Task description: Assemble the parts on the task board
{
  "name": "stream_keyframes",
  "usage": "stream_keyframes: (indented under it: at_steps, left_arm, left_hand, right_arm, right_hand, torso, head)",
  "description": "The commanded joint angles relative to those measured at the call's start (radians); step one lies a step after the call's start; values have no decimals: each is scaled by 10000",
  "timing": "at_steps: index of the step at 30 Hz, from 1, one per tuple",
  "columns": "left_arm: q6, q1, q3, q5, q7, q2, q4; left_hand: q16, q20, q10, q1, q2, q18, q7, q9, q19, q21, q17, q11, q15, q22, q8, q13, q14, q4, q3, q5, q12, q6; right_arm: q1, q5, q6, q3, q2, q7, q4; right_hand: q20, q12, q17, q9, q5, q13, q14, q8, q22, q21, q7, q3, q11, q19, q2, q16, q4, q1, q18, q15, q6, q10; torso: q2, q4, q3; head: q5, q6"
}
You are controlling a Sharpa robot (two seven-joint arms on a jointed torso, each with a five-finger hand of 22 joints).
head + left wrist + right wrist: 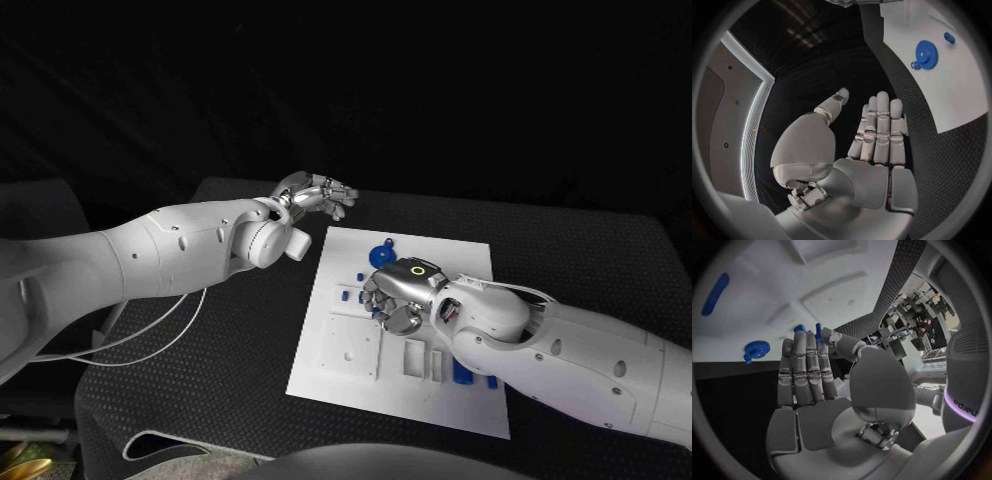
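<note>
Black table (216, 340) bears the unlettered task board (346, 370), blue gear (384, 256).

Right wrist view. The right hand (826, 390) lies with its palm exposed and its fingers (807, 367) extended side by side toward the white task board (767, 290), the thumb tip closed against the index fingertip with a small blue part between them; nothing rests in the palm. A blue gear (756, 349) sits near the board's edge beside the fingers, and an elongated blue part (714, 294) lies well apart from it, farther across the board, whose surface carries raised rectangular blocks (839, 295).
</note>
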Motion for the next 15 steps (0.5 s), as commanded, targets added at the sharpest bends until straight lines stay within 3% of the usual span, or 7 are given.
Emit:
stream_keyframes:
  at_steps: [1,7,15]
  left_arm:
    - [-40,22,10,81,155,28,4]
    - [-43,31,10,81,156,50,-3]
    - [-8,35,10,82,152,77,3]
  left_hand:
    - [-40,17,-20,-20,22,147,-12,-3,66,-46,19,10,8,15,-33,-7,67,-33,-26,54,33,-77]
    - [-45,17,-19,-19,22,147,-12,-2,67,-49,24,9,8,16,-31,-7,68,-32,-25,53,34,-76]
    - [-54,18,-18,-19,22,146,-13,-1,69,-53,34,9,9,19,-28,-7,69,-28,-23,53,36,-76]
  right_arm:
    - [-102,-332,18,-25,59,161,-78]
    - [-199,-363,33,-99,126,184,-87]
    - [-366,-374,33,-136,196,208,-118]
  right_hand:
    - [-7,47,10,11,67,13,92,52,198,68,1,-20,-13,53,15,6,31,-46,139,-5,28,47]
    - [-8,46,13,17,67,21,92,52,198,69,1,-24,-13,52,21,3,27,-48,139,-5,25,45]
    - [-8,42,20,29,68,36,93,51,198,71,3,-33,-12,51,32,-1,20,-55,139,-5,20,43]
  torso:
    - [5,8,11]
    - [4,-24,9]
    - [-2,-24,19]
  head:
    - [255,-145]
    - [457,-252]
    - [595,-352]
